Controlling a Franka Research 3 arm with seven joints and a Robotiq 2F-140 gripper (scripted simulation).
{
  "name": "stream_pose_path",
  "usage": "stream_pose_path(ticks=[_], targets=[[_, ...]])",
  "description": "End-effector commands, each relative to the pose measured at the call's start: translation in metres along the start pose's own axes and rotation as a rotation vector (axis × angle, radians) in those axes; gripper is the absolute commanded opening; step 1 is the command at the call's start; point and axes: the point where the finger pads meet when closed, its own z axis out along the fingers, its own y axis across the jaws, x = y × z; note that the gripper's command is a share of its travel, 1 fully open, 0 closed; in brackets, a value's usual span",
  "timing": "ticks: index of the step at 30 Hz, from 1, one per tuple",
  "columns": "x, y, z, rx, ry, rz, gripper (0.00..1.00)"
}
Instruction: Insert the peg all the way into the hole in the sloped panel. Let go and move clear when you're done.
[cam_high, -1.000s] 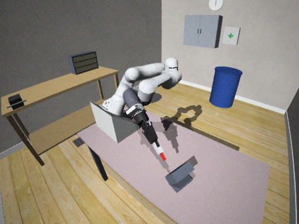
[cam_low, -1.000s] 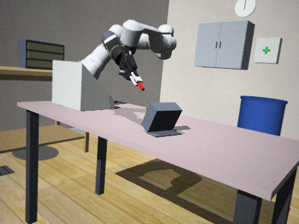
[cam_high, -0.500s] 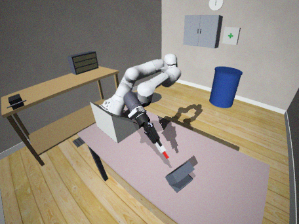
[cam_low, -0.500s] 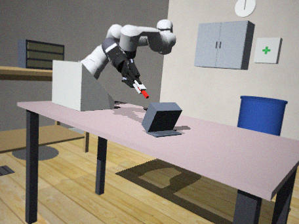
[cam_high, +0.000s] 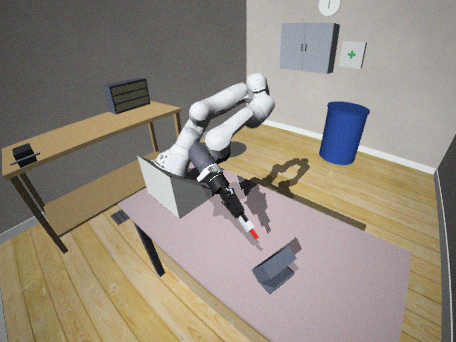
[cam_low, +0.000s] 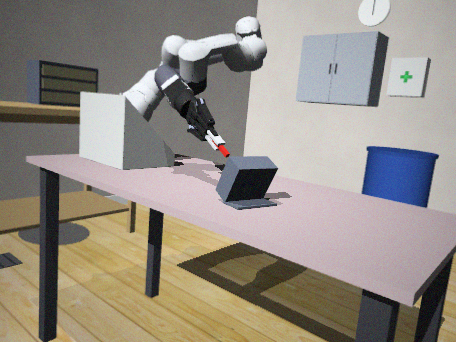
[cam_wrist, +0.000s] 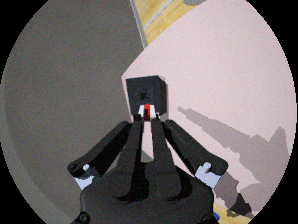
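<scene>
Reaching out from its pale wedge-shaped mount (cam_high: 161, 191) (cam_low: 102, 131), the white arm (cam_high: 224, 100) (cam_low: 210, 46) folds over the pink table (cam_high: 345, 290) (cam_low: 320, 220) (cam_wrist: 225, 65), on the mount's side of the sloped panel. Across the table from that panel, beyond the edge, stands a blue bin (cam_high: 343, 134) (cam_low: 398, 176). Angled down toward the panel, the black gripper (cam_high: 243, 218) (cam_low: 210, 134) (cam_wrist: 147, 111) has its fingers nearly together, pinching the peg. Dark grey and block-like, the sloped panel (cam_high: 274, 264) (cam_low: 247, 181) (cam_wrist: 137, 89) rests on the table, its small square hole (cam_wrist: 145, 95) facing the gripper. Smallest is the red peg (cam_high: 254, 233) (cam_low: 224, 151) (cam_wrist: 147, 109), tilted, sticking out past the fingertips near the panel, outside the hole.

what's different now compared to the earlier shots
The gripper, shut on the red peg, has come lower and closer to the sloped panel. Nothing was let go. The panel, the blue bin and the table stayed put.
</scene>
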Motion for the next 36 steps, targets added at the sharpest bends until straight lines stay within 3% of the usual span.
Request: stream_pose_path(ticks=[1,27,36], targets=[[0.0,0.0,0.0,0.029,0.008,-0.062,0.0],[0.0,0.0,0.0,0.029,0.008,-0.062,0.0],[0.003,-0.002,0.011,0.053,0.045,-0.061,0.0]])
